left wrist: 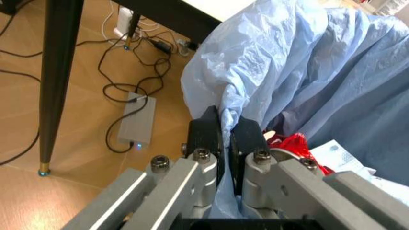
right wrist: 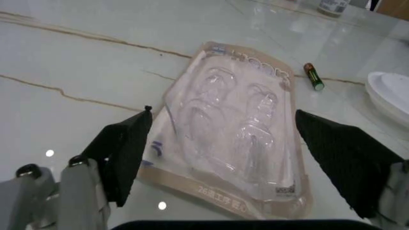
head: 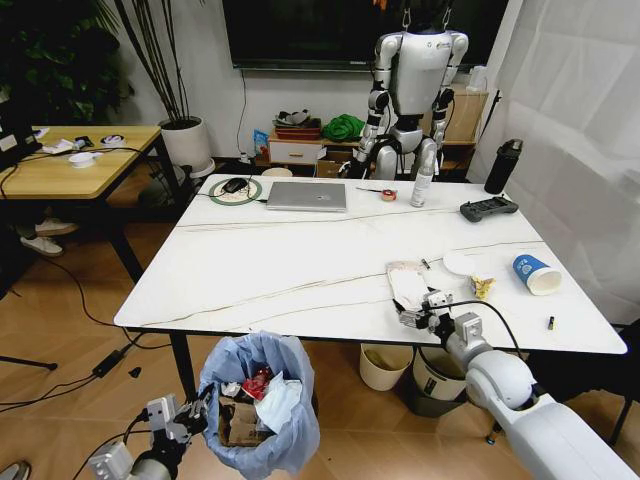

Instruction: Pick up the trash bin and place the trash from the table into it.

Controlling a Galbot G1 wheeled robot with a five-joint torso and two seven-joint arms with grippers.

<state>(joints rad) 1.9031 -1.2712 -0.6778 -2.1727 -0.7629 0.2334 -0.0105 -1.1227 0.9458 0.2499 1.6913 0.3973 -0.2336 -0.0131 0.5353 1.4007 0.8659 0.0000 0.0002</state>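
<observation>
The trash bin point(head: 285, 445), lined with a crinkled light-blue bag point(left wrist: 288, 62), stands on the floor at the front edge of the table point(head: 300, 270). My left gripper point(head: 190, 418) point(left wrist: 227, 134) is shut on the bag's rim. Inside the bin lie a brown cardboard box point(head: 238, 420), a red wrapper point(head: 259, 382) point(left wrist: 295, 143) and white tissue point(head: 281, 400). On the table, a clear packet point(head: 407, 284) point(right wrist: 236, 129) lies flat. My right gripper point(head: 416, 312) point(right wrist: 223, 120) is open, low over its near end, one finger on each side. A blue-white paper cup point(head: 535, 273) and a yellow wrapper point(head: 482, 287) lie further right.
A white plate point(head: 470, 262) point(right wrist: 391, 96) and a small battery point(right wrist: 313, 76) sit close to the packet. Farther back are a laptop point(head: 306, 196), a controller point(head: 488, 208) and bottles point(head: 502, 166). Cream point(head: 385, 366) and grey point(head: 434, 380) bins stand under the table. Cables and a power brick point(left wrist: 137, 122) lie on the floor.
</observation>
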